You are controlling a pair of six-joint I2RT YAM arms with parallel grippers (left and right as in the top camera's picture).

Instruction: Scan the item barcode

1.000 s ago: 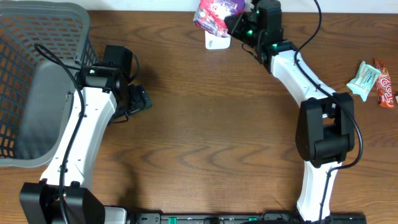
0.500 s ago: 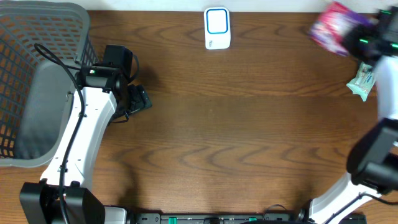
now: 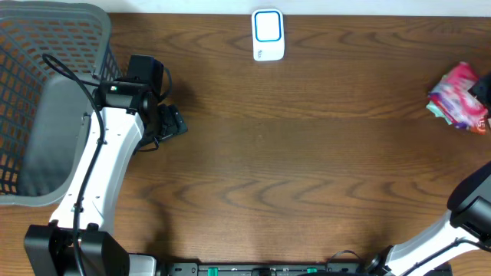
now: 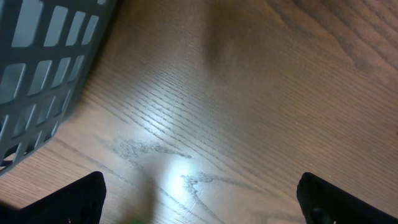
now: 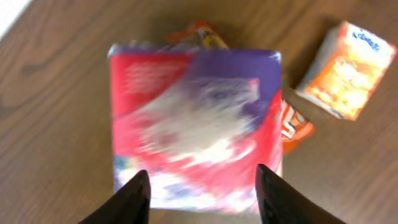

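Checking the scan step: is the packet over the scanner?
No, the packet sits at the far right of the overhead view, well away from the scanner at top centre.

Table (image 3: 307,153) layout: basket (image 3: 46,92) at the far left edge, with the left gripper (image 3: 173,123) just right of it over bare wood. Scanner (image 3: 268,34) sits at the back edge, centre. Snack packet (image 3: 458,96) is at the far right edge, just being released by the right gripper above a wrapper (image 5: 295,127). Small carton (image 5: 346,68) lies near the packet, to its right in the wrist view.
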